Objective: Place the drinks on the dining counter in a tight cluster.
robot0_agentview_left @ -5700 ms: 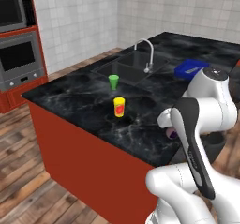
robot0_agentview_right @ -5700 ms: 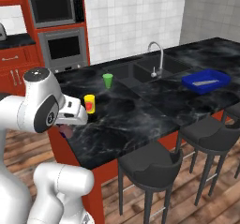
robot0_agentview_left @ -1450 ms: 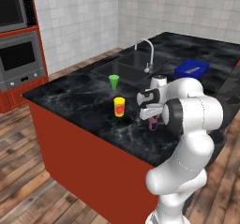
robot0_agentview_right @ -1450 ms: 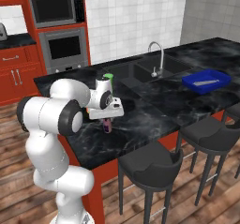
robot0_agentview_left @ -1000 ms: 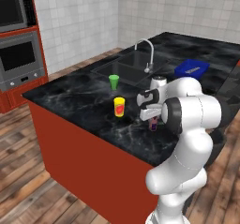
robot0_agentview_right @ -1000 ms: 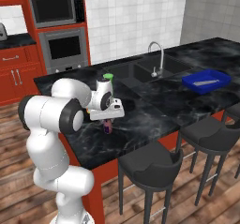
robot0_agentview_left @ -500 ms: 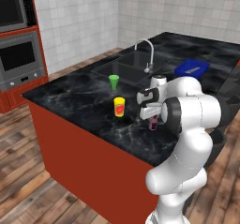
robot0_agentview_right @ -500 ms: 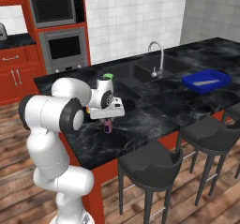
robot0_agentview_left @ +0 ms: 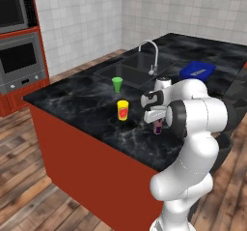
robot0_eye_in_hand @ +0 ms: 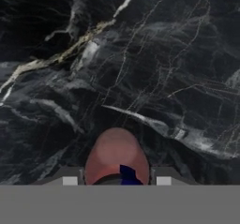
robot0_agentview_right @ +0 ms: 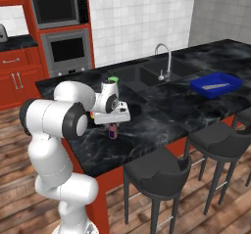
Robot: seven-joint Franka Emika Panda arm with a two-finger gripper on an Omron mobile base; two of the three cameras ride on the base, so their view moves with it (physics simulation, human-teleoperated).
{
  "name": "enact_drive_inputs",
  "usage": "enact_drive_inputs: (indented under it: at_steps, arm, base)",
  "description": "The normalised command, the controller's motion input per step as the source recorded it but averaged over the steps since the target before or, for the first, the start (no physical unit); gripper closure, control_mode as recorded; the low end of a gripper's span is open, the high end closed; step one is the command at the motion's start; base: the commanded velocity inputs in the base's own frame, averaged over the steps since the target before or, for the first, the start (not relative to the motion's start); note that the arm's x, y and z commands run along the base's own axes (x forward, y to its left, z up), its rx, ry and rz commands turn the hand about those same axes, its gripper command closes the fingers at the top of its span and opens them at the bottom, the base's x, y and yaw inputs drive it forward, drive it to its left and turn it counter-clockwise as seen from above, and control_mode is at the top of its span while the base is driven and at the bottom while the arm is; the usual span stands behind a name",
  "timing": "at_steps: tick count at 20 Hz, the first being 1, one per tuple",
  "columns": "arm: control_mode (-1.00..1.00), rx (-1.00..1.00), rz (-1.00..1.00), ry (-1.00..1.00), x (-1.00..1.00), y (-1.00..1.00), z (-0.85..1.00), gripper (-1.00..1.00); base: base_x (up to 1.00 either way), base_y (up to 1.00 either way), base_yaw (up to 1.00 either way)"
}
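The claw [robot0_agentview_right: 113,125] is closed on the purple bottle [robot0_agentview_right: 113,130], standing it upright on the black surface [robot0_agentview_right: 162,115] a few cup-widths from the yellow cup [robot0_agentview_left: 123,110], likely to begin the cluster.

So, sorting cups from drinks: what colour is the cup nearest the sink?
Green, clearest in the left base view.

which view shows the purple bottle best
The right base view: the purple bottle stands upright on the dining counter below the gripper. The left base view shows it partly behind the arm; the hand view shows its top.
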Motion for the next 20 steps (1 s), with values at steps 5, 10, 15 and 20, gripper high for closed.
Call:
enact_drive_inputs:
  at_steps: [5, 10, 15, 20]
  arm:
    - [-1.00, 0.00, 0.00, 0.00, 0.00, 0.00, 0.00, -1.00]
    - [-1.00, 0.00, 0.00, 0.00, -0.08, 0.00, 0.00, -1.00]
    - [-1.00, 0.00, 0.00, -0.01, -0.27, 0.00, 0.01, -1.00]
    - [-1.00, 0.00, -0.03, -0.15, -0.88, -0.01, 0.33, -1.00]
  base:
    - [0.00, 0.00, 0.00]
    - [0.00, 0.00, 0.00]
    - [0.00, 0.00, 0.00]
    - [0.00, 0.00, 0.00]
